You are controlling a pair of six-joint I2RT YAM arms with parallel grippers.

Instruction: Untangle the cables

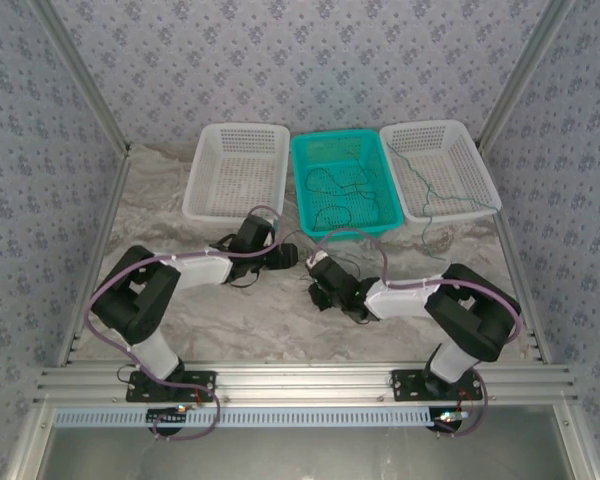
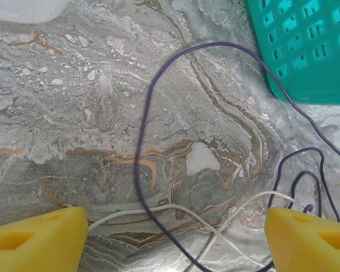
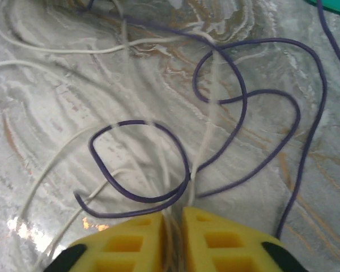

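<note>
Three baskets sit along the back. The teal basket (image 1: 298,170) in the middle has some thin dark cables (image 1: 345,190) looped inside. The white basket (image 1: 425,126) on the right holds a green cable (image 1: 430,185) that trails over its front rim. The other white basket (image 1: 238,128) is on the left. On the marble table (image 2: 73,113) near the teal one, a purple cable (image 2: 141,141) loops over a white cable (image 3: 45,51). The left gripper (image 2: 175,238) is spread wide above them, holding nothing. The right gripper (image 3: 178,226) is pinched tight on the white cable.
</note>
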